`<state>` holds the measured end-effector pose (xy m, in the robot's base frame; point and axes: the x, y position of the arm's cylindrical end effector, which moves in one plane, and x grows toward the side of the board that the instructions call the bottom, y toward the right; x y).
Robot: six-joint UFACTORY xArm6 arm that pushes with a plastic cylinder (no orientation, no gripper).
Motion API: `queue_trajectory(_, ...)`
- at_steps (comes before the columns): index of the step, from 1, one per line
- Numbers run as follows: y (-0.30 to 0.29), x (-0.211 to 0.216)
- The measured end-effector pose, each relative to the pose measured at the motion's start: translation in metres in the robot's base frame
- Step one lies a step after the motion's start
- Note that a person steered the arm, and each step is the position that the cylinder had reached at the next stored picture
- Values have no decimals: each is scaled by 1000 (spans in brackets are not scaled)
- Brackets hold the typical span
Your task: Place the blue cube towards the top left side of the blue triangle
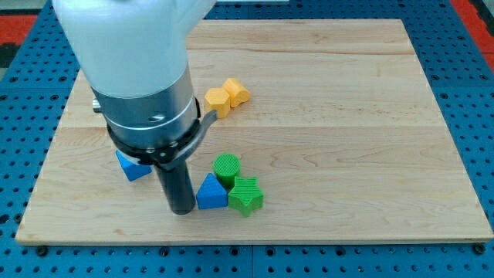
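Observation:
The blue triangle (211, 193) lies near the view's bottom centre of the wooden board (347, 116). The blue cube (133, 167) shows only partly at the view's left, most of it hidden behind the arm's large body (143, 77). My tip (182, 208) rests on the board just left of the blue triangle, close to it or touching it, and to the lower right of the blue cube.
A green cylinder (227, 167) sits just above right of the blue triangle. A green star-shaped block (246, 196) touches the triangle's right side. Two yellow blocks (226, 96) lie together higher up, near the arm.

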<state>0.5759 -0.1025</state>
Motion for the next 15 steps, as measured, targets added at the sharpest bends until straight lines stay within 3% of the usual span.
queue_trajectory(1, -120, -4)
queue_trajectory(2, -127, -61)
queue_trajectory(3, -84, -82)
queue_trajectory(4, -31, -57)
queue_trajectory(5, -62, -53)
queue_trajectory(7, -10, -52)
queue_trajectory(11, -7, -53)
queue_trajectory(13, 6, -75)
queue_trajectory(15, 68, -129)
